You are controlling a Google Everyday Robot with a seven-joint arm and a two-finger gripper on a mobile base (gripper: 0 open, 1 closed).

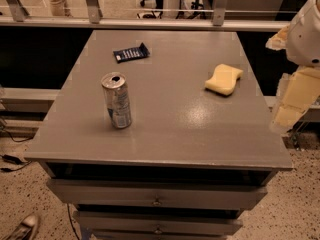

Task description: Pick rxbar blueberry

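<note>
The rxbar blueberry (pixel 131 52) is a small flat dark wrapper with white print. It lies flat at the far left of the grey table top (pixel 170 114). My gripper (pixel 291 104) hangs at the right edge of the view, beyond the table's right side and above its level. It is far from the bar and holds nothing that I can see.
A silver drink can (pixel 116 100) stands upright at the front left of the table. A yellow sponge (pixel 224 78) lies at the right. Drawers (pixel 157 196) sit under the top. A railing (pixel 150 23) runs behind the table.
</note>
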